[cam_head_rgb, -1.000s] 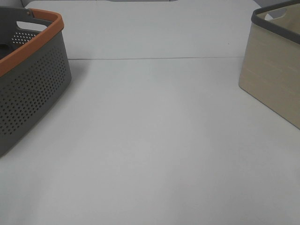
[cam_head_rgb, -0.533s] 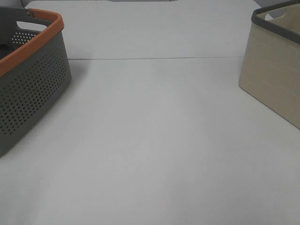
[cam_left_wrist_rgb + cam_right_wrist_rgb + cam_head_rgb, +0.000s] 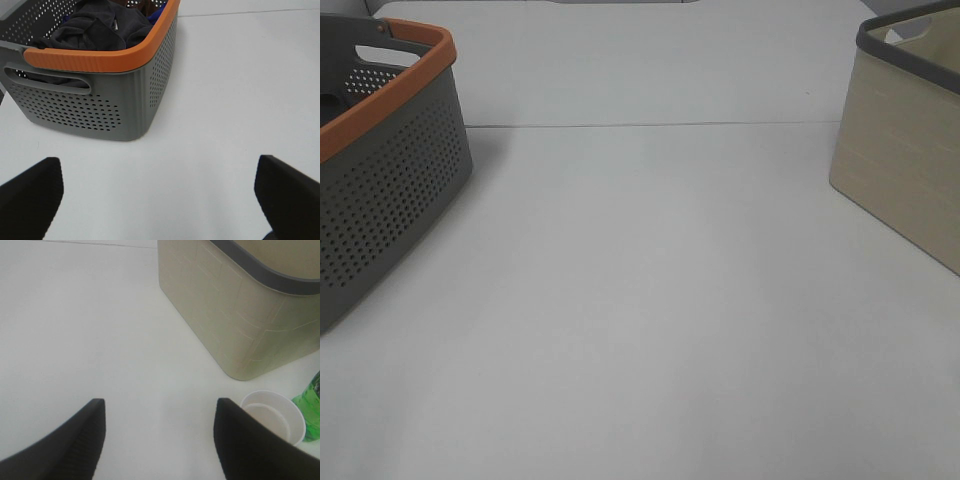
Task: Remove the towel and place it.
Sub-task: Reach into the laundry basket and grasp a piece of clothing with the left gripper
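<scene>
Grey perforated plastic basket with an orange rim (image 3: 390, 200) sitting at the left edge of the white counter (image 3: 650, 300), beige rectangular bin with a dark grey rim (image 3: 905, 170) standing at the right edge, well apart, small white round cup (image 3: 272, 417) resting near the bin's corner, green translucent plastic bottle (image 3: 311, 407) lying just beside the cup.

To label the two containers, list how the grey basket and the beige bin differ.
1. The grey basket has perforated walls; the beige bin has solid ones.
2. The grey basket's rim is orange; the beige bin's rim is dark grey.
3. The grey basket holds the towel; the beige bin's inside is mostly out of view.
Both stand upright on the table, at opposite sides, and both have handle cut-outs.
</scene>
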Controlling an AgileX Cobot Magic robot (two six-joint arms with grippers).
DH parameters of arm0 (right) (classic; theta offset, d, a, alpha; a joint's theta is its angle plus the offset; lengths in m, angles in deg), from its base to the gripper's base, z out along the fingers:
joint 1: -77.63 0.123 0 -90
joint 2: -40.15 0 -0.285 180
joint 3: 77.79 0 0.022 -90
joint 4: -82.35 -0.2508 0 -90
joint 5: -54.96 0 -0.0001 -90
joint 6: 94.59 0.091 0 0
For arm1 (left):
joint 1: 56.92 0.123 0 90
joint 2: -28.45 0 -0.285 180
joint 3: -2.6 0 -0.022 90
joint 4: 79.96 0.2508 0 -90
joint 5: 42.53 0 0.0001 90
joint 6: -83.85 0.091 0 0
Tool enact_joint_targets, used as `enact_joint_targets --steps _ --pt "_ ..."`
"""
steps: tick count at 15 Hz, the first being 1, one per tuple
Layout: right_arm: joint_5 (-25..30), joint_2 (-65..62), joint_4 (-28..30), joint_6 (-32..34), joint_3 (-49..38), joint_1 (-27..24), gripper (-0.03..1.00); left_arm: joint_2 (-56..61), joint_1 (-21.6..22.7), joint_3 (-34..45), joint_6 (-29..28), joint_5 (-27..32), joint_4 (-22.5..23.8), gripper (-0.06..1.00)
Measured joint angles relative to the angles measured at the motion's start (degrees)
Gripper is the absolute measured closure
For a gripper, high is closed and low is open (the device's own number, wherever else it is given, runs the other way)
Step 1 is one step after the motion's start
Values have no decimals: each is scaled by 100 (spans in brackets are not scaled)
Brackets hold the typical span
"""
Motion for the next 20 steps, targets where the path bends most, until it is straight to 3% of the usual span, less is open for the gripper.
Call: enact_joint_targets --steps 16,20 --pt "0 0 0 0 0 0 41 0 0 0 0 0 -6 -4" --pt "0 0 0 0 0 0 41 -980 0 -773 378 458 -46 -4"
